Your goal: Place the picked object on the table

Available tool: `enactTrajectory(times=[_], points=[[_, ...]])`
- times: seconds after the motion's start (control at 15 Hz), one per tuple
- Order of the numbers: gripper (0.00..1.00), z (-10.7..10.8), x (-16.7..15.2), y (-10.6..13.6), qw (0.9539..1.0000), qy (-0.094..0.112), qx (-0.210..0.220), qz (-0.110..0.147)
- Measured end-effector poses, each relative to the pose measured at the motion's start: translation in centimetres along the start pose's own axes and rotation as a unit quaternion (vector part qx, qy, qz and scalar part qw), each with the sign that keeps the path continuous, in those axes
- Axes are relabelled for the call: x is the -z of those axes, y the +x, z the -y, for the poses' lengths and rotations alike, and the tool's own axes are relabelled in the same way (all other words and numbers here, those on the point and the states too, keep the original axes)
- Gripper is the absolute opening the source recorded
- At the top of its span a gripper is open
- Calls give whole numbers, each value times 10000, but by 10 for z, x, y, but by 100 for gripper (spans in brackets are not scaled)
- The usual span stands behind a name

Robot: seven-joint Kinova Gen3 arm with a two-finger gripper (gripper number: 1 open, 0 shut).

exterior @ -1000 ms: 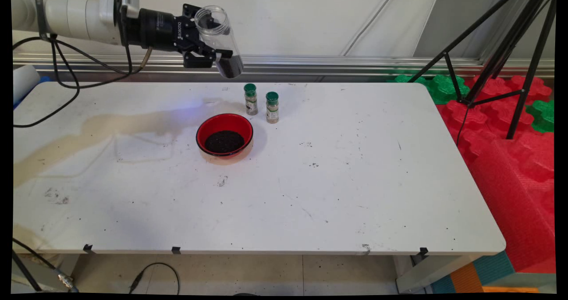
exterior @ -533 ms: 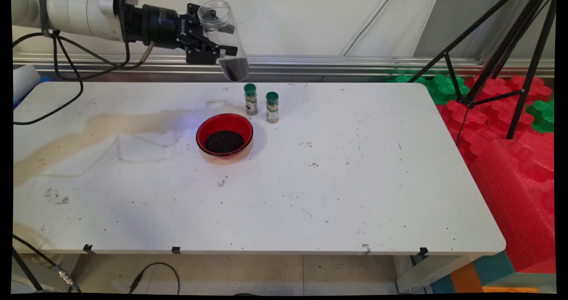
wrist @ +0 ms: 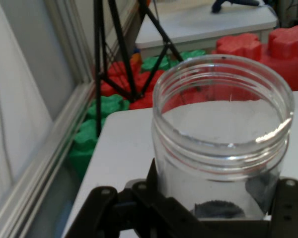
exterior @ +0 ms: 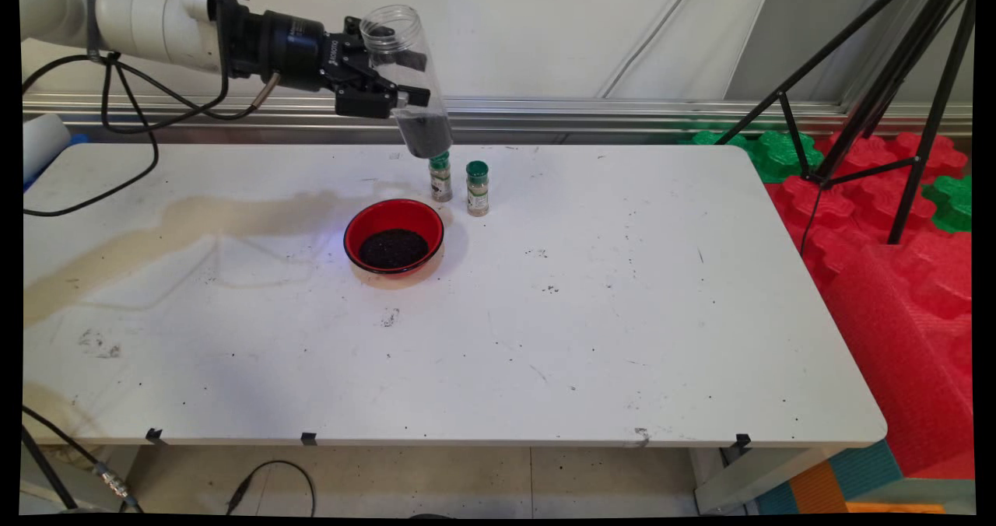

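My gripper is shut on a clear plastic jar, held high over the table's far side, nearly upright with its open mouth up and leaning slightly left. Dark grains fill the jar's bottom. In the hand view the jar stands between my fingers, mouth towards the camera. Right below the jar's base stand two green-capped spice bottles. A red bowl with dark grains in it sits on the table just in front of them.
The white table has the arm's brownish shadow on its left part. A black tripod and red and green foam blocks stand to the right. Black cables hang from the arm at the left.
The arm has carried the jar to the right. The jar has turned more upright and its base now hangs just over the left spice bottle.
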Motion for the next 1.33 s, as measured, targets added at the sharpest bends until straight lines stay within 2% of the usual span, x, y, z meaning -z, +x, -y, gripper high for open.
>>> enactTrajectory(times=[0.73, 1.0, 1.33], points=[[0, -7, -38, -10, 9974, -647, 310, 1], [0, -10, -57, -22, 9959, -817, 371, 72], [0, -12, -77, -36, 9947, -922, 414, 168]])
